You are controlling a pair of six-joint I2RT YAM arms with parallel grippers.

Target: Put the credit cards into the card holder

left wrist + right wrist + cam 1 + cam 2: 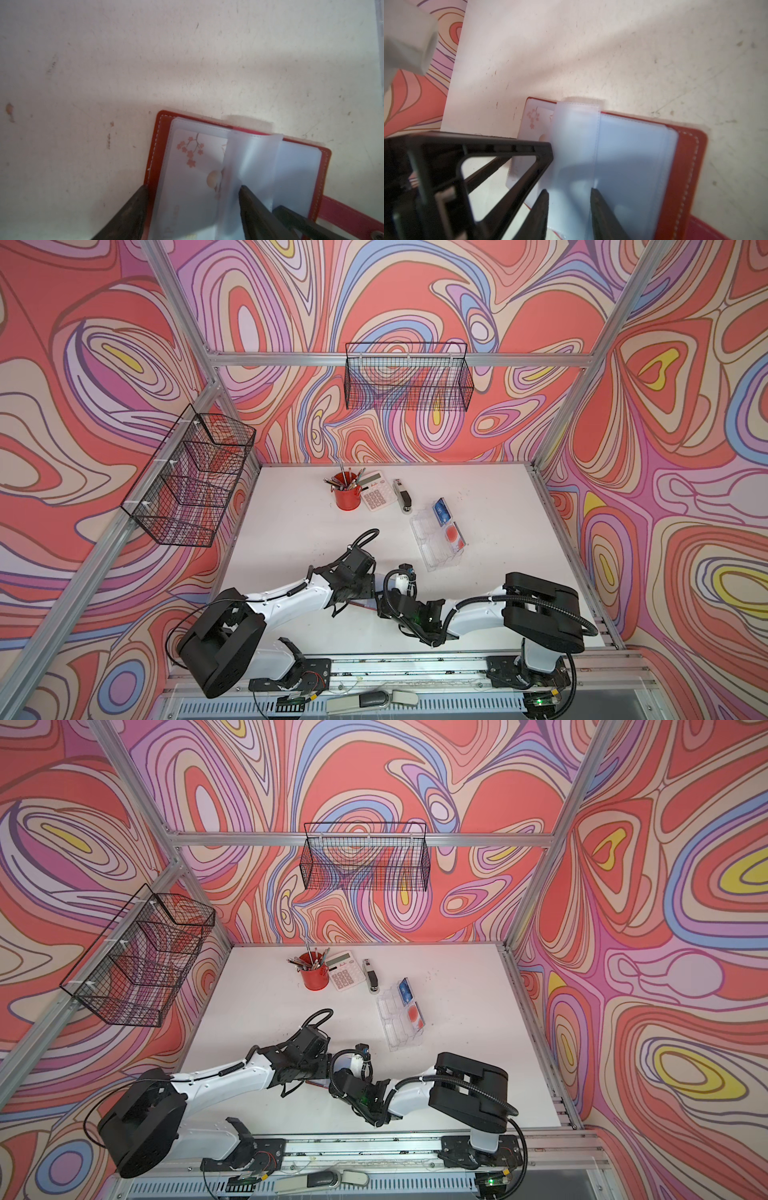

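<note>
Both hands empty — left hand [193, 186] wide open over card holder [158, 141]; right hand [569, 190] part-open, straddling clear sleeve [575, 135].

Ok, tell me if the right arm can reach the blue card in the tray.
Probably yes. The blue card sits in the tray on that arm's side, nothing between or over it. The right gripper, its open jaws astride a sleeve of the card holder, only has to lift away.
</note>
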